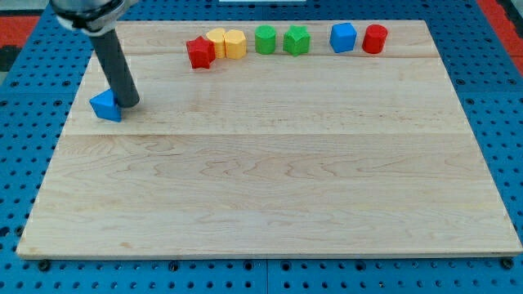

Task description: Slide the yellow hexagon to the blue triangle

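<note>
Currently my tip (129, 104) rests on the wooden board (270, 204), touching the blue triangle (105, 106) on its right side; a bare rod, it holds nothing. Farther off, up and right of my tip, the yellow hexagon (235, 43) sits between a yellow block (216, 40) and a green block (265, 39). Judged light, rigid, free-sliding; push its far right face.

No text, label, brand, number or sign can be read anywhere in the camera view. The wooden bench (270, 196) shows only plain grain, the coloured blocks along the view's top carry bare faces, and the dark rod bears no marking.
</note>
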Robot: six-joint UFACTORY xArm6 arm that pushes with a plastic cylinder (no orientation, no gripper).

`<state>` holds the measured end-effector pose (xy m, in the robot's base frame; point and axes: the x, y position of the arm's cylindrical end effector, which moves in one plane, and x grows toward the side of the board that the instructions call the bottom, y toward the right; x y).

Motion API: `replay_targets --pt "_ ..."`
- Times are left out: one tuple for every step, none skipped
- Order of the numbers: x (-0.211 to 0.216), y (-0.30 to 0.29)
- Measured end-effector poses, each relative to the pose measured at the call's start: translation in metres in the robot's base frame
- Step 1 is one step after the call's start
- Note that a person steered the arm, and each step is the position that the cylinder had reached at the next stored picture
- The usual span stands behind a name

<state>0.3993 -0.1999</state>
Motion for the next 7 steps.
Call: replay_targets --pt "0.000 0.013" --pt "-0.046 0.120" --pt "-0.079 0.167" --pt "-0.091 0.157" --pt "-0.105 0.160" --pt "-0.132 0.178" --pt "-0.144 0.189"
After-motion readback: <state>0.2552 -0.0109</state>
